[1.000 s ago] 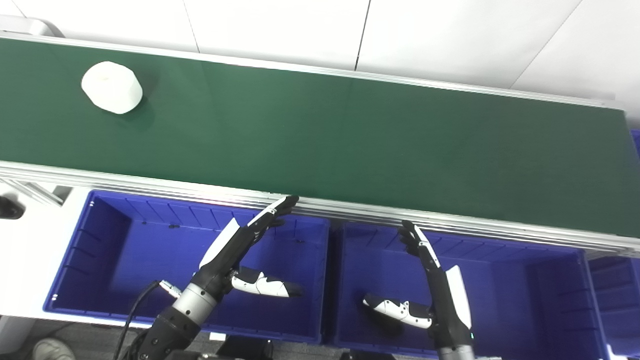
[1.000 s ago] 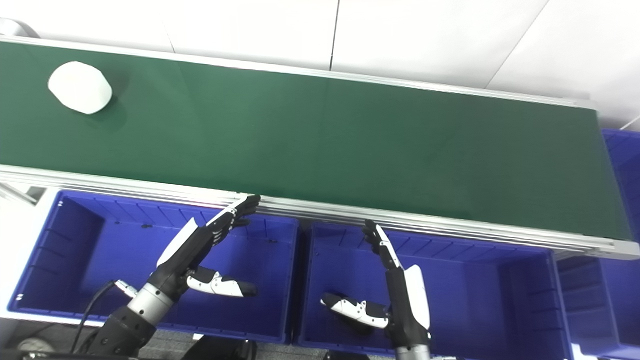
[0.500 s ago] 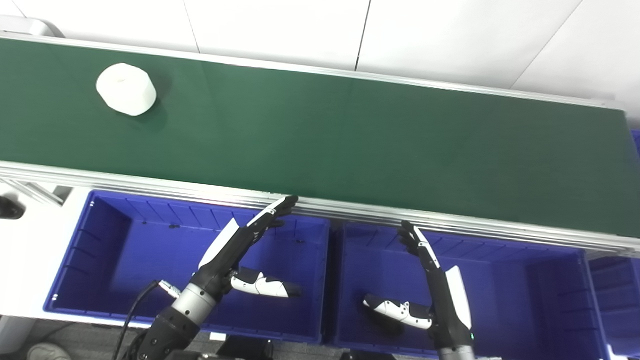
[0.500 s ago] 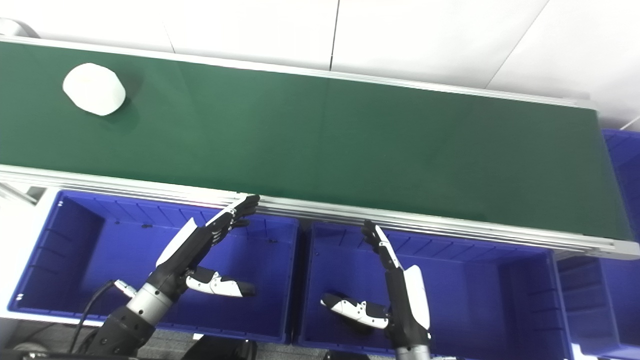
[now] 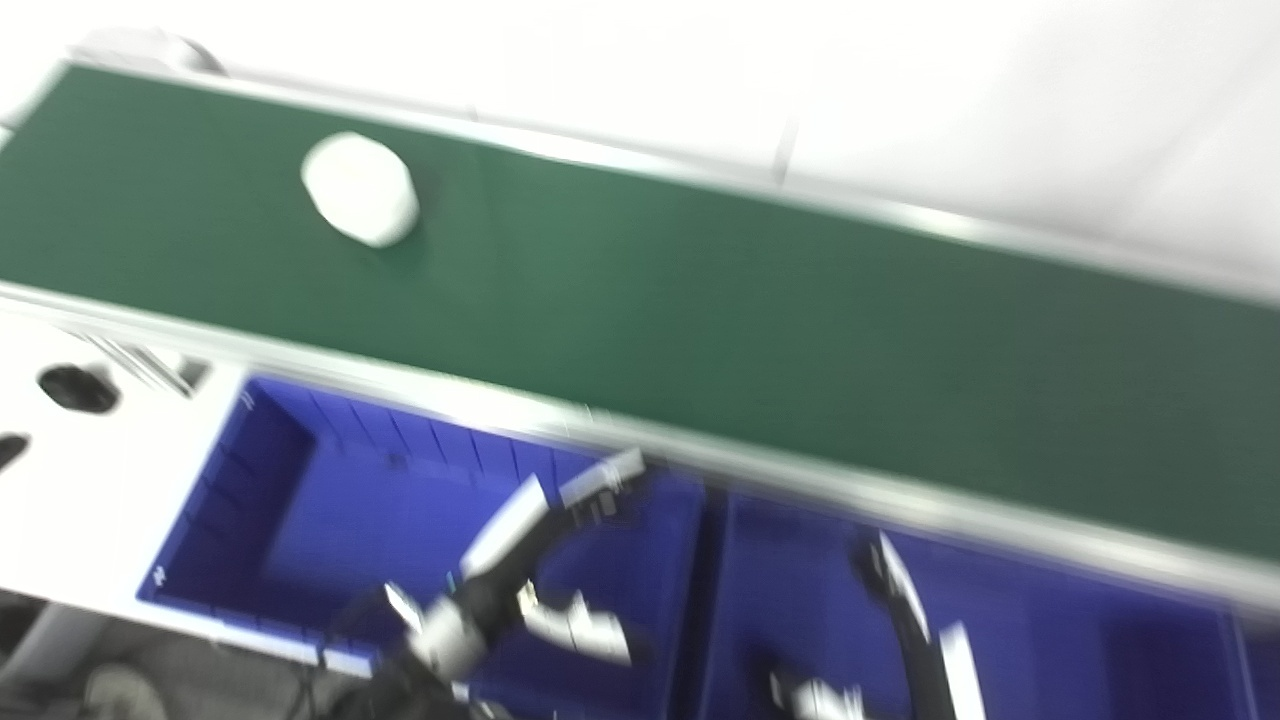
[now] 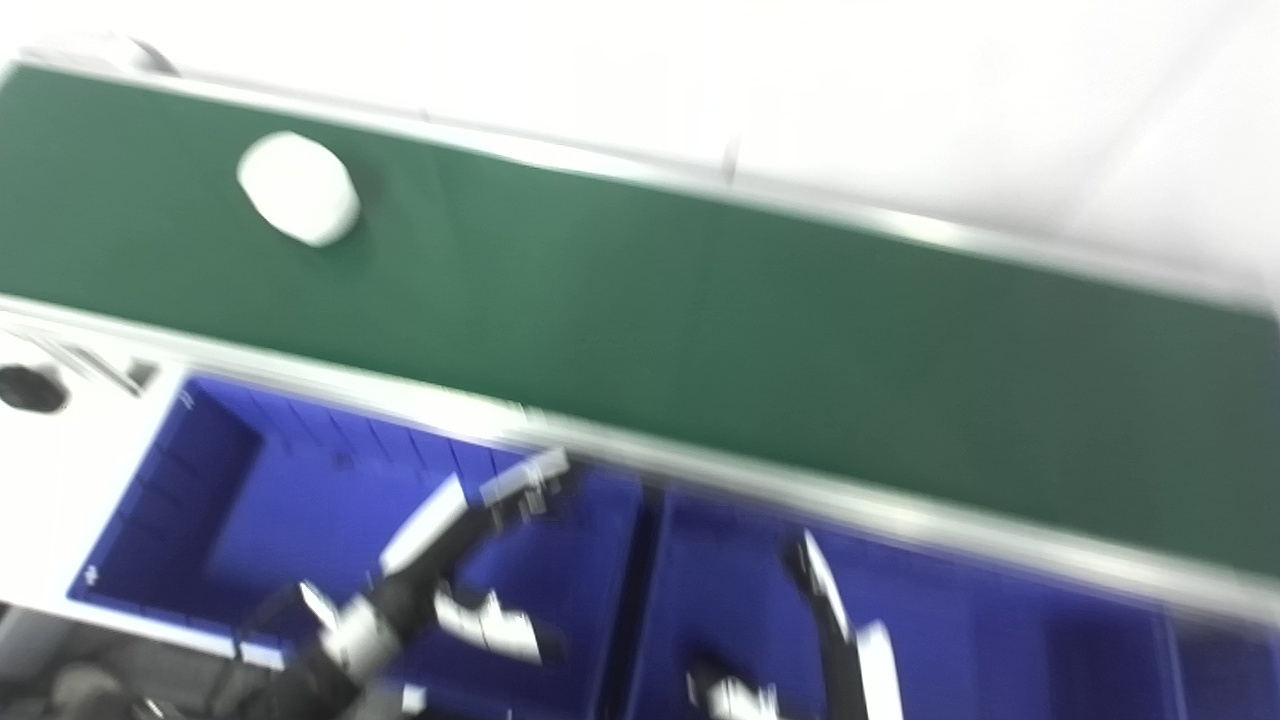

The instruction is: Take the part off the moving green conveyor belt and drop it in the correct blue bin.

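A white cylindrical part [image 5: 361, 189] lies on the green conveyor belt [image 5: 700, 310] at its far left. Both views are blurred by camera motion. My left hand [image 5: 540, 540] hangs open over the left blue bin [image 5: 300, 500], fingers stretched toward the belt's near rail and thumb out to the right. My right hand [image 5: 905, 625] stands open over the middle blue bin [image 5: 790, 570], fingers pointing up toward the rail. Neither hand holds anything, and both are far from the part.
An aluminium rail [image 5: 800, 475] runs along the belt's near edge, just above the bins. A white surface with dark objects on it lies left of the left bin. A third blue bin's corner shows at the far right [image 6: 1230, 660].
The camera has swung, tilting and blurring the whole picture. The white part has ridden the belt to the right. Both hands keep the same open pose over their bins.
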